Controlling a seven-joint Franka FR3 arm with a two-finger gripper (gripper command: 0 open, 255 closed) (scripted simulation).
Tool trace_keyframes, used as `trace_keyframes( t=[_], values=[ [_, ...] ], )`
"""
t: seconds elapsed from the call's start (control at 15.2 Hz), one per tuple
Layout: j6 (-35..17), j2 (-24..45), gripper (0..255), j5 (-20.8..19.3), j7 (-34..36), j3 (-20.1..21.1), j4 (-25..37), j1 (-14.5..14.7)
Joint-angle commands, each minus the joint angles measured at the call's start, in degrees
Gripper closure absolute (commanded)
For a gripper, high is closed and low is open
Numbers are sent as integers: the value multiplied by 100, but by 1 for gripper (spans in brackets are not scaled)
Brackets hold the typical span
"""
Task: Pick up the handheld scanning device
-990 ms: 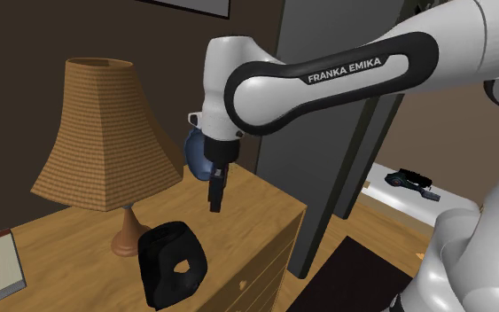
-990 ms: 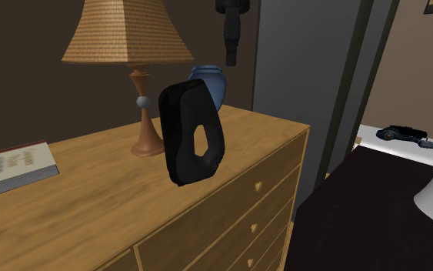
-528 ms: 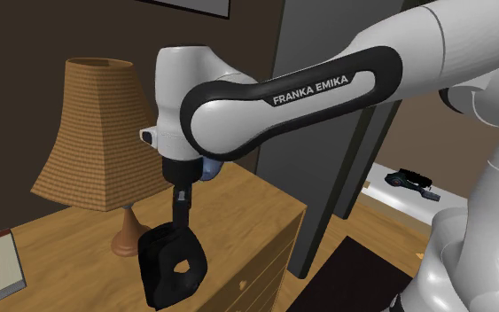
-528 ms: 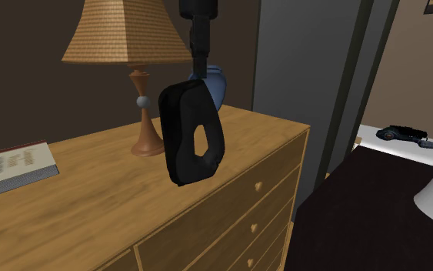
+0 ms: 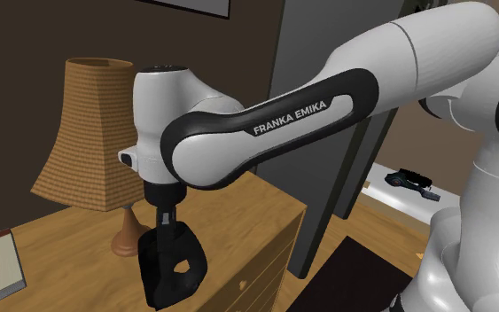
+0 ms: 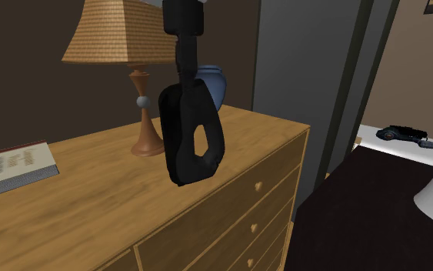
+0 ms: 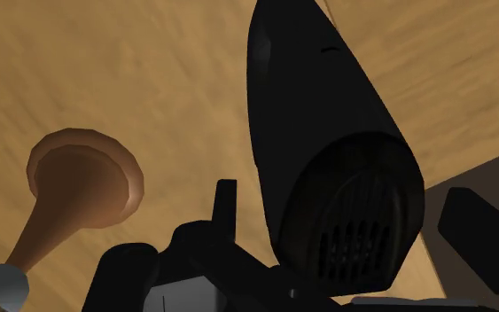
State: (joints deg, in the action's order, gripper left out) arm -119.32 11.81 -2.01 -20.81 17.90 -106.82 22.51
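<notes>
Black two-finger gripper (image 5: 166, 220) spread open, not clasping — straddles top of upright black handled scanner (image 6: 180, 135) on wooden dresser (image 6: 91, 208).

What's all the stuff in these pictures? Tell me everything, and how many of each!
Scanner: one, black, standing upright on the dresser.
Lamp: one, woven brown shade with a wooden foot, on the dresser beside the scanner.
Vase: one, blue, on the dresser behind the scanner.
Book: one, pale cover, lying flat at the dresser's end, at the second exterior view's left.
Dresser: one, light wood, with drawers.
Black gadget: one, on a white surface in the background.
Arm: one, white with dark joints, reaching over the dresser.
End effector: one, black, open, one finger on each side of the scanner's top, not touching it.
</notes>
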Motion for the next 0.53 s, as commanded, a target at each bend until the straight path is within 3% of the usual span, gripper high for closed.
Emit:
trace_keyframes(
  t=[0.0,0.13,0.2,0.46],
  values=[
    [-161,65,0,-24,9,-6,-96,5],
    [-201,81,0,-30,12,-7,-120,6],
    [-202,72,255,-28,17,-5,-131,9],
    [-207,69,255,-27,15,-5,-138,7]
  ],
)
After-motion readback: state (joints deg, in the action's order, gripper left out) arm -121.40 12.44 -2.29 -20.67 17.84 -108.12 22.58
